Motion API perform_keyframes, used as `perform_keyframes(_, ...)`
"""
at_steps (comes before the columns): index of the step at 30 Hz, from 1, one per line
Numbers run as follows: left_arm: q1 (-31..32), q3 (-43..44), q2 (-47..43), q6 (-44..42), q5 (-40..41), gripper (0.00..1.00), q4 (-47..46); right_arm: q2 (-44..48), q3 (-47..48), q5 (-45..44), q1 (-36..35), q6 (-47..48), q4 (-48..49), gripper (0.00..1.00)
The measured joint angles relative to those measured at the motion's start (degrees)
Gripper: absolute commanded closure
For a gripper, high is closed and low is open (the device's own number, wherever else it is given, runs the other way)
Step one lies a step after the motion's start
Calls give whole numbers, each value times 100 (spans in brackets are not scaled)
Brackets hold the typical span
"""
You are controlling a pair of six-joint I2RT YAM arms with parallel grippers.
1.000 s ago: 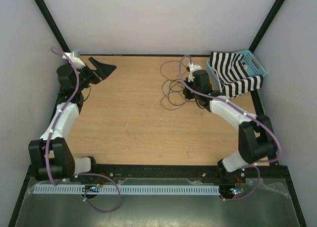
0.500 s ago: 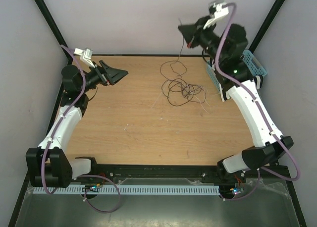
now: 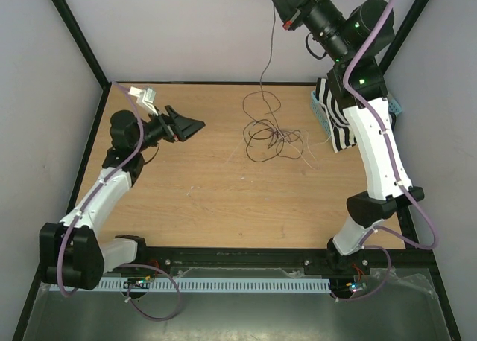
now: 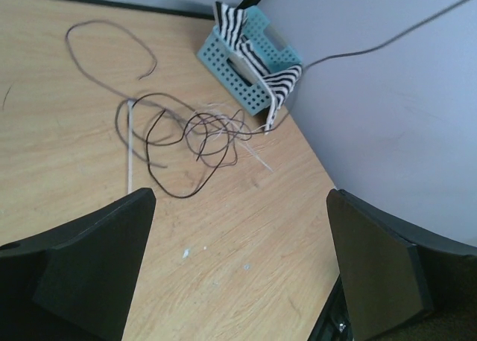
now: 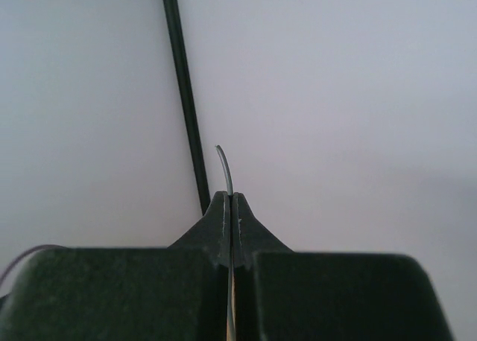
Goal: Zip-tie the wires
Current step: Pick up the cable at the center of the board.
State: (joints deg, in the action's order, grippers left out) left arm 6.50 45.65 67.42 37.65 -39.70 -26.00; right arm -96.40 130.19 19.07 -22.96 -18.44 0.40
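The wires point(image 3: 272, 138) lie in a loose dark tangle at the back centre of the wooden table point(image 3: 194, 199). One strand rises from the tangle up to my right gripper point(image 3: 287, 22), which hangs high above the table's back edge. In the right wrist view this gripper point(image 5: 232, 198) is shut on that wire, whose end point(image 5: 223, 166) pokes out past the tips. The zip tie point(image 4: 130, 151) is a pale strip lying flat just left of the tangle point(image 4: 201, 132). My left gripper point(image 3: 197, 123) hovers open over the table's left side, apart from both; in its wrist view point(image 4: 240, 199) nothing lies between the fingers.
A teal basket point(image 3: 322, 110) with a black-and-white striped cloth point(image 3: 343, 125) stands at the back right corner, close to the tangle; the left wrist view shows the basket point(image 4: 238, 73) too. Grey walls and black frame posts enclose the table.
My right arm rose from the tangle on the table to high above the back edge, pulling one wire up with it. The left gripper swung right, toward the table's middle.
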Motion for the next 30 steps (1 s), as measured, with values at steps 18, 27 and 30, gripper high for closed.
perform_keyframes(18,2155,-210,1967,-859,984,1,-1296,310,22,219,0,-289,140,100)
perform_keyframes(27,2507,-186,3307,-758,1132,1,-3241,741,-361,61,0,-11,61,100)
perform_keyframes(30,2544,-188,3296,-791,1137,1,-3517,903,-568,44,0,48,48,100)
